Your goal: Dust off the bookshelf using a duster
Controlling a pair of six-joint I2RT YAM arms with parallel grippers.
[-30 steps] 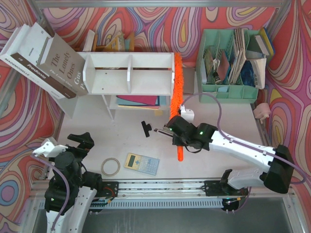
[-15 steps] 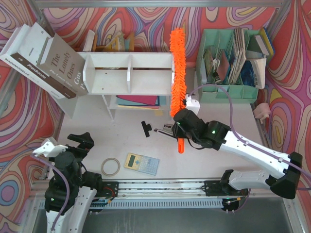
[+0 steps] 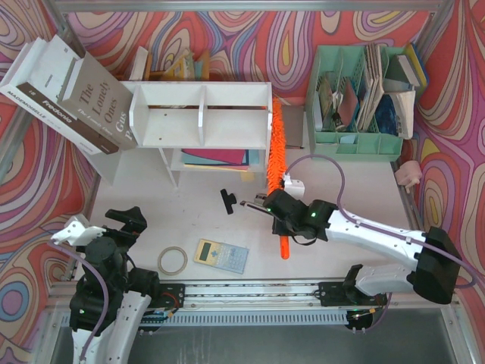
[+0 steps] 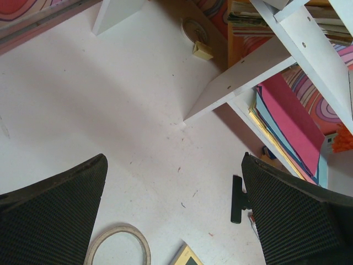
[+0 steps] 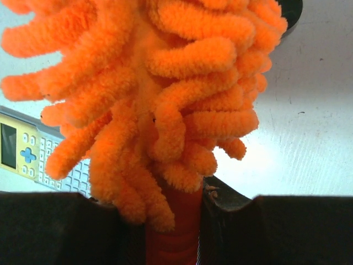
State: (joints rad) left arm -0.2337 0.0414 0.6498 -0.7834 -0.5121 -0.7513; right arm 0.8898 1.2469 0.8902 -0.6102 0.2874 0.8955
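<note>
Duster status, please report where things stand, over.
Right claw shut on duster handle. Left claw open, holding nothing. Fluffy head alongside bookshelf, at its right end panel. Small black clip left of handle, not touching.

We find the duster (image 3: 274, 144) just at three o'clock of the bookshelf (image 3: 227, 95), the file organizer (image 3: 356, 144) further that way, the calculator (image 3: 220, 255) and tape ring (image 3: 161, 261) toward its six o'clock.

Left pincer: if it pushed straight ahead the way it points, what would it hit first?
Probably the bookshelf, though depth is hard to judge here.
</note>
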